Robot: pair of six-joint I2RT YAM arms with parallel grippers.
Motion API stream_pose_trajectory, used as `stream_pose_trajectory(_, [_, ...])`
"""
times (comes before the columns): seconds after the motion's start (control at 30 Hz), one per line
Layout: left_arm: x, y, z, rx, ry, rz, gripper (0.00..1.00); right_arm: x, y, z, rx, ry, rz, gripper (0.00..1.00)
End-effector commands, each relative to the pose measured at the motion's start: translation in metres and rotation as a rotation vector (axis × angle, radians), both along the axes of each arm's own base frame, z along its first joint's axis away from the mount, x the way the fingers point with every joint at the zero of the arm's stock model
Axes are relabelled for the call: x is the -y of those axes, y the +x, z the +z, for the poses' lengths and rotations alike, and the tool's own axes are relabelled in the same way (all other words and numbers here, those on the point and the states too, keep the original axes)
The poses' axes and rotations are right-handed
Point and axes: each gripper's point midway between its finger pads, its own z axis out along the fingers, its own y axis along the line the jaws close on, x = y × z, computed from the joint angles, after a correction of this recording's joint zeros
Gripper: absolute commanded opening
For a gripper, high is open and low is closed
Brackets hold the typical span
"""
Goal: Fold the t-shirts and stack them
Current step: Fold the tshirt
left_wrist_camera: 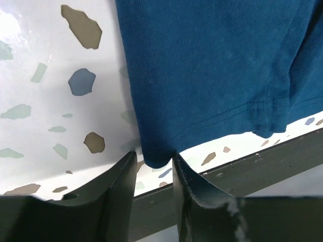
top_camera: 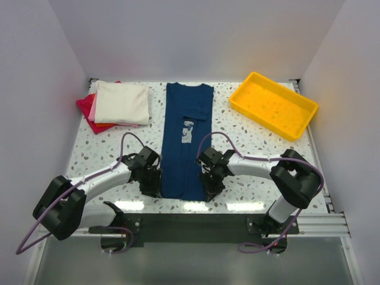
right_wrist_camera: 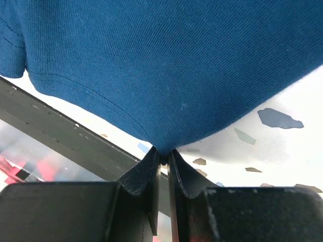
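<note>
Terrazzo table (top_camera: 107,148) carries the navy t-shirt (top_camera: 187,142) lengthwise at centre, folded stack (top_camera: 119,104) at ten o'clock. Right gripper (right_wrist_camera: 164,159) pinches one six-o'clock hem corner; left gripper (left_wrist_camera: 154,171) straddles the other, narrow, unpinched. Seat it before lifting evenly.

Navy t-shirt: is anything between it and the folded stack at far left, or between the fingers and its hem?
Nothing visible. Bare table separates the navy t-shirt from the folded stack; the yellow tray sits on the opposite side. The right fingers pinch one near hem corner, the left fingers straddle the other.
</note>
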Motion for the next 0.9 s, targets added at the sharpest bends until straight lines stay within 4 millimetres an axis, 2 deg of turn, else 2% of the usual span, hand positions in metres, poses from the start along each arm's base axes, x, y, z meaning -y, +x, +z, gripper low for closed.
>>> stream_pose_trajectory(0.0, [0.007,-0.002,-0.003,-0.009,-0.024,-0.013,0.37,0.001,0.004,-0.005,0.023,-0.025,0.003,0.13])
stream_pose_trajectory(0.17, [0.009,-0.002,-0.007,-0.015,-0.020,-0.033,0.29,0.001,0.004,-0.004,0.026,-0.023,0.003,0.12])
stream_pose_trajectory(0.23, [0.011,-0.001,-0.007,-0.014,-0.024,-0.035,0.21,0.001,0.004,-0.004,0.025,-0.024,0.004,0.11])
stream_pose_trajectory(0.4, [0.012,0.002,-0.008,-0.005,-0.026,-0.036,0.12,0.001,0.005,-0.002,0.033,-0.021,0.006,0.10])
stream_pose_trajectory(0.5, [0.013,0.004,-0.008,0.003,-0.027,-0.038,0.00,0.002,0.005,0.000,0.035,-0.024,0.009,0.09])
stream_pose_trajectory(0.7, [0.014,0.002,0.000,0.010,-0.048,-0.031,0.00,0.008,-0.003,0.006,0.018,-0.027,0.017,0.04])
stream_pose_trajectory(0.87, [0.016,-0.016,0.003,-0.029,-0.105,-0.021,0.00,0.018,-0.015,0.014,-0.008,-0.028,0.028,0.00])
